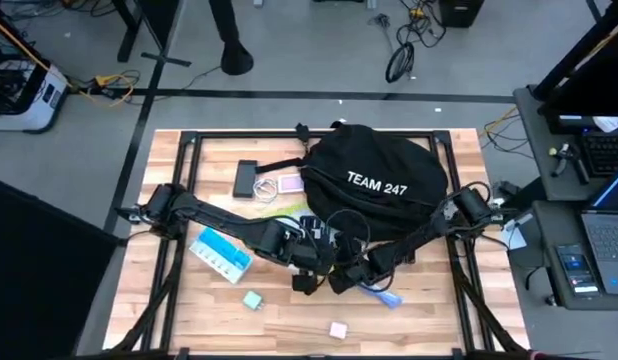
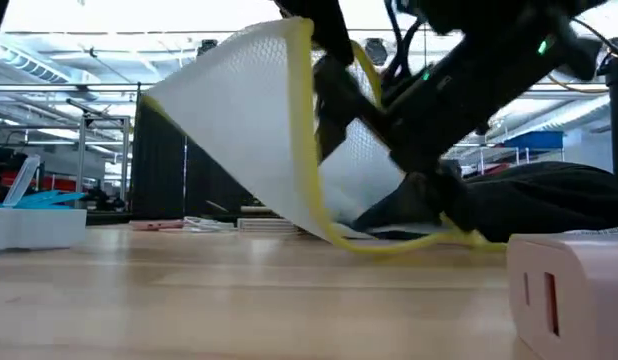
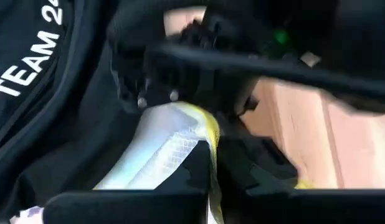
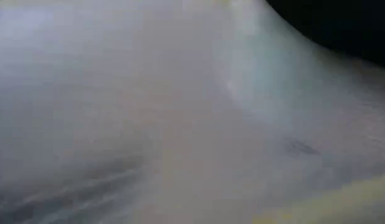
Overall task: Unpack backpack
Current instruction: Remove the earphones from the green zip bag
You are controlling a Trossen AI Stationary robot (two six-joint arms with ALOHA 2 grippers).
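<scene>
The black backpack (image 1: 379,180), lettered "TEAM 247", lies at the far middle of the table. In front of it a white mesh pouch (image 2: 259,130) with yellow edging stands slanted. Its upper edge is raised and its lower part (image 2: 389,238) rests on the table. Both grippers meet at the pouch in front of the backpack: my left gripper (image 1: 311,262) comes from the left and my right gripper (image 1: 347,272) from the right. Each looks shut on the pouch. The right wrist view is filled by the white mesh, which hides that gripper's fingers. My left gripper has the pouch's yellow-trimmed edge (image 3: 211,155) between its two dark fingers (image 3: 255,163). The mesh runs away from them toward the backpack. How many layers it has cannot be told. My right gripper holds one end of the pouch (image 3: 174,112), seen in the left wrist view. The white mesh comes out from under its fingers (image 3: 142,93). Its own wrist view shows only mesh close up, so the kind of hold stays hidden.
On the table's left half lie a black flat item (image 1: 246,178), a pink-and-white item (image 1: 289,185), a blue-and-white box (image 1: 221,252) and a small green piece (image 1: 252,299). A small white block (image 1: 338,329) sits near the front edge. A blue item (image 1: 384,295) lies beside the grippers.
</scene>
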